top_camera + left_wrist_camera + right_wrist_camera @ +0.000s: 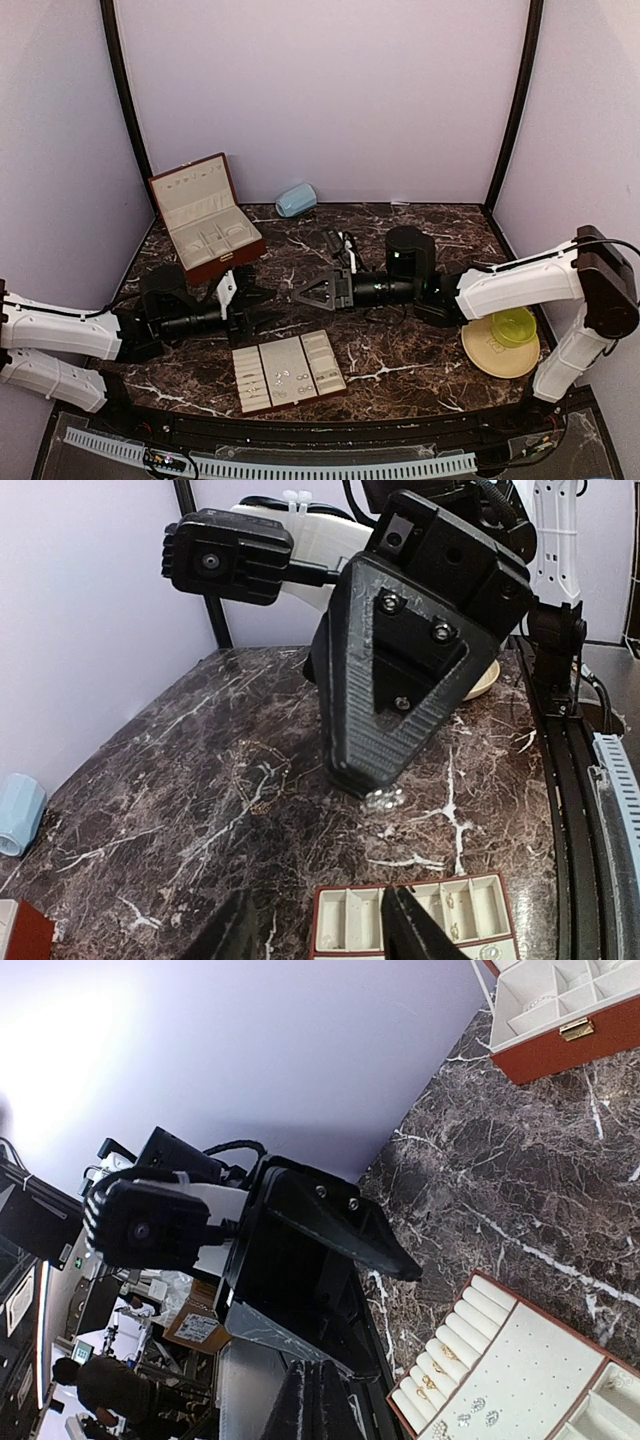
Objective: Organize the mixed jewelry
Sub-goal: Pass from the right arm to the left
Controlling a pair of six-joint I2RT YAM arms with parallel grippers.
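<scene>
The tray sat nearest, some rings and earrings already sorted inside. One shiny piece was in the tips of the closed right hand. The left hand was half open, empty.

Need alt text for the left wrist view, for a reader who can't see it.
The right tool, shut, points down, holding a tiny shiny jewelry piece above the dark marble table. Below it is a cream-lined tray, with the left tool's fingers at the bottom edge.
</scene>
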